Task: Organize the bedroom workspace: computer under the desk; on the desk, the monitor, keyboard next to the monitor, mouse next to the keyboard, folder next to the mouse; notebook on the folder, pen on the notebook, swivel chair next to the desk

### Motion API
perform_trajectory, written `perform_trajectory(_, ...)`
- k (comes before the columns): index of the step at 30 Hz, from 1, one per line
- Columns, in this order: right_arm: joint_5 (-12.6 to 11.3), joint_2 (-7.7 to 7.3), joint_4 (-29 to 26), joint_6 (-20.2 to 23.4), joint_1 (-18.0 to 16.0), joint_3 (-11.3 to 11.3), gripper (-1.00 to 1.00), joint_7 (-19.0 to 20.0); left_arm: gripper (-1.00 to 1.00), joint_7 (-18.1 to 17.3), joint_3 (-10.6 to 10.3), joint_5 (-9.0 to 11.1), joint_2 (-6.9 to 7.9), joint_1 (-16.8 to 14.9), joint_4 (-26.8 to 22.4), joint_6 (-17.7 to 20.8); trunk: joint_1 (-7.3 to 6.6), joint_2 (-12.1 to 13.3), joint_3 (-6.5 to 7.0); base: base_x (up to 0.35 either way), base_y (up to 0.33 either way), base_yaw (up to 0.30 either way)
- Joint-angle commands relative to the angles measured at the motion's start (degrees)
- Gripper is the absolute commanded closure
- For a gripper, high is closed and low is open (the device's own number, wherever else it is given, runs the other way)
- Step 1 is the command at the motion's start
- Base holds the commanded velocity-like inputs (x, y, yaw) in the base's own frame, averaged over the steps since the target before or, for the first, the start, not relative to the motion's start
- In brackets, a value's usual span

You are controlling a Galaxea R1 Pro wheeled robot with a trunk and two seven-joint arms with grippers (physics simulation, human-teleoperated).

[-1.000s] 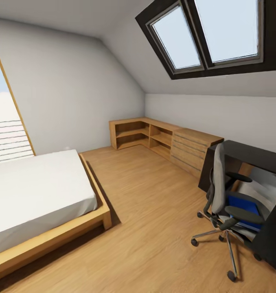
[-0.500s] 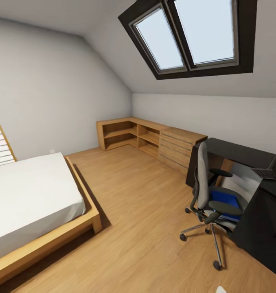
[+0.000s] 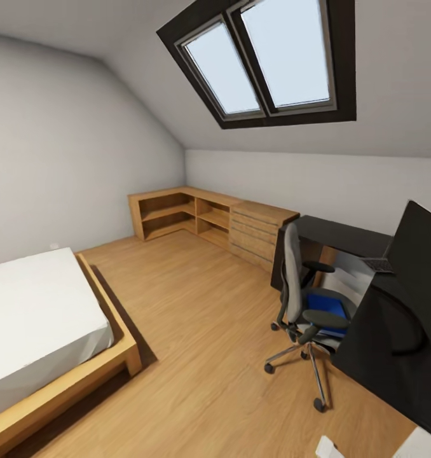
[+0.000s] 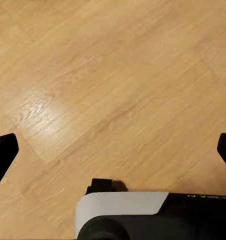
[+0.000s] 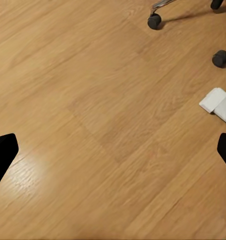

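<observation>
Bedroom, grippers over bare floor.
Left gripper [image 4: 113,150] and right gripper [image 5: 113,150] both spread wide, empty; chair [image 3: 298,299] casters beyond right fingertips, folder [image 3: 325,303] on seat.

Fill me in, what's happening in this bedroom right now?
Nothing is being handled. Both grippers, the left gripper and the right gripper, hang open over bare wood floor. The swivel chair sits by the black desk with the blue folder on its seat. The monitor stands on the desk.
</observation>
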Motion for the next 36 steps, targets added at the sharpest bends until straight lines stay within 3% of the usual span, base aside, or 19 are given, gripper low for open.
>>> perform_trajectory(1,0.3,-0.01,0.0,-0.2,0.0,0.1,-1.00,0.1,-1.00,0.0,0.0,0.6,0.20,0.0,1.3,-4.2,0.00,0.0,0.00,0.000,0.000,-0.207)
perform_trajectory(4,2.6,0.00,0.1,-0.2,0.0,0.1,-1.00,0.1,-1.00,0.3,0.1,0.6,0.37,0.0,3.6,-7.5,0.00,0.0,0.17,0.000,0.016,-0.207)
perform_trajectory(5,4.3,0.03,0.1,-0.2,0.0,0.1,-1.00,0.1,-1.00,0.4,0.1,0.6,0.37,0.0,4.0,-8.1,0.00,0.0,0.23,0.000,0.172,-0.207)
perform_trajectory(8,6.0,0.01,0.1,-0.2,0.0,0.1,-1.00,0.0,-1.00,0.3,-0.1,0.5,0.35,0.0,4.4,-8.7,0.00,0.0,0.40,0.024,0.262,-0.207)
perform_trajectory(26,6.4,-0.12,0.1,-0.2,0.0,0.0,-1.00,-0.1,-1.00,0.4,-0.2,0.4,0.34,0.0,4.5,-8.8,0.00,0.0,1.35,0.269,0.199,-0.212)
perform_trajectory(36,6.6,-0.17,0.0,0.3,0.0,0.0,-1.00,0.1,-1.00,0.6,0.1,0.7,0.34,0.0,4.5,-9.4,0.00,0.0,0.68,0.119,0.044,-0.091)
